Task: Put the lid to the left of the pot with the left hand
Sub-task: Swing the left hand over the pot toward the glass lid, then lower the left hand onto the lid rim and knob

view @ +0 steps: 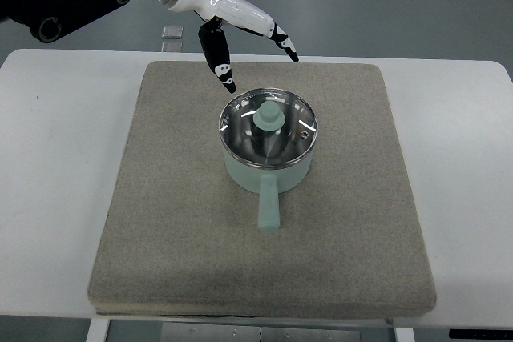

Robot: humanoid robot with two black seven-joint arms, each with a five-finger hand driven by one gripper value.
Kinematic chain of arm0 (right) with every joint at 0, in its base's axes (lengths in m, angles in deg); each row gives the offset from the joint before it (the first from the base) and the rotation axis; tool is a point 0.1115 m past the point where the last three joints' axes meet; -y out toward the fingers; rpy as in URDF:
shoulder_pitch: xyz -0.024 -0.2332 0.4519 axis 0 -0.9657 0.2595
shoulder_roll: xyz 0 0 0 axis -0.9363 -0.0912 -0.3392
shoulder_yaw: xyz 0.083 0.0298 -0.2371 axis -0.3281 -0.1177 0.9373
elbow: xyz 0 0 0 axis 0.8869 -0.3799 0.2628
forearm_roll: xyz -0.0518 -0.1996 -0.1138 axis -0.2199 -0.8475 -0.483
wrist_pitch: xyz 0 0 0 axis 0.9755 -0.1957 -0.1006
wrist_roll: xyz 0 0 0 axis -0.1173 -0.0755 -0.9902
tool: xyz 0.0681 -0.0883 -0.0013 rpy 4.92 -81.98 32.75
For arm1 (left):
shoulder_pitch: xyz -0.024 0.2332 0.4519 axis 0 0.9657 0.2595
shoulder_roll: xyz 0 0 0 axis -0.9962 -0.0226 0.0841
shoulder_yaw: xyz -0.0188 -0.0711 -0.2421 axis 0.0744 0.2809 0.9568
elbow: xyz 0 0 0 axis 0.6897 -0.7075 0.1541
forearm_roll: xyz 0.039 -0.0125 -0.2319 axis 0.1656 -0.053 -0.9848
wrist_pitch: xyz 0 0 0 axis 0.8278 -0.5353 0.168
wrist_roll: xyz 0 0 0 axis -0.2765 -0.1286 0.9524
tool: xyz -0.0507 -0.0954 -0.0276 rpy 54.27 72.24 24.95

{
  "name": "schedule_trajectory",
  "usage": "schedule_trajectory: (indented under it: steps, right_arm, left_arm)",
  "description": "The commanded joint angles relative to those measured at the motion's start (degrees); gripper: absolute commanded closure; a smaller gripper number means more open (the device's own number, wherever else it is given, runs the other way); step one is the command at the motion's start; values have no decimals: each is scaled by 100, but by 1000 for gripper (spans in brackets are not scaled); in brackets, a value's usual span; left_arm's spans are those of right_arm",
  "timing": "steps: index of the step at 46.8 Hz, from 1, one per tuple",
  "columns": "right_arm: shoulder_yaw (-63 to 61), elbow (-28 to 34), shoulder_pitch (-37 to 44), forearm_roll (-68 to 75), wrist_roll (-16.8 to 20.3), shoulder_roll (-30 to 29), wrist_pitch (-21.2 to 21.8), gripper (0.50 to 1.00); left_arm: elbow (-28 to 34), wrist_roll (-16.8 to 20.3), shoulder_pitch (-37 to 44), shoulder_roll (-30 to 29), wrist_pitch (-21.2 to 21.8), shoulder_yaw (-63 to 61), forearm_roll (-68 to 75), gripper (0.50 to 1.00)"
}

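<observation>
Robot left hand (240, 34) reaches in from the upper left corner, its white forearm slanting down toward the middle of the view. Its black-tipped fingers (286, 44) are spread and relaxed, holding nothing; the thumb (218, 58) points down toward the pot's far rim without touching it. A mint-green pot (268, 167) sits on a grey mat (160, 222) covering the white worktop (48, 158), handle pointing toward the camera. The glass lid (268, 127) with its green knob rests on the pot.

White table (56, 198), grey-brown mat (176, 238) lying flat on it, covering most of the top
</observation>
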Motion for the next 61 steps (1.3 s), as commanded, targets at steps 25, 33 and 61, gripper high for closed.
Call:
schedule_trajectory:
  steps: [25, 33, 61]
  right_arm:
    - [2, 0, 0, 0, -3, 0, 0, 579]
    - [2, 0, 0, 0, -3, 0, 0, 579]
    - [2, 0, 0, 0, -3, 0, 0, 579]
  left_arm:
    - [-1138, 0, -278, -263, 105, -123, 1128, 555]
    - [-1138, 0, -208, -228, 184, -97, 1137, 551]
    - [-1068, 0, 47, -236, 465, -70, 1076, 549]
